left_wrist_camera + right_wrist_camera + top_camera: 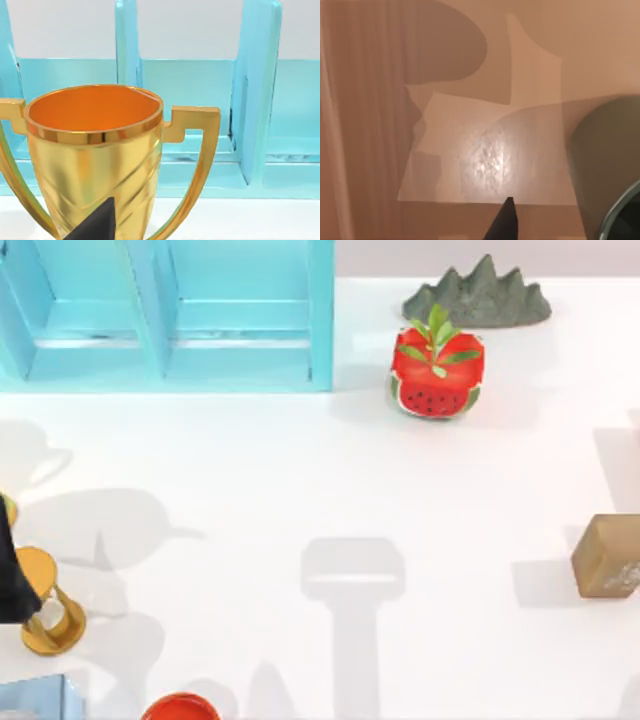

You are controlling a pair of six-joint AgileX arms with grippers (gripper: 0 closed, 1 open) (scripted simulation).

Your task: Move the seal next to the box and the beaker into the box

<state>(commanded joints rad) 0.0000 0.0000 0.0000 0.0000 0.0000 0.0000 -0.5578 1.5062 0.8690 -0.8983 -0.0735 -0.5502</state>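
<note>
Seal [607, 556] at worktop [300, 490] right edge, beaker [615, 165] just beside; tool states: cannot tell.

Left arm [12, 570] at table's left edge; a dark fingertip [504, 222] on right wrist.

At the top view's right edge, our seal [607, 556] is cut off. A red dish [180, 707] is cropped at the bottom; our left arm [12, 570] covers part of the golden stand [50, 615]. The trophy's [95, 150] base is out of the left wrist view.
</note>
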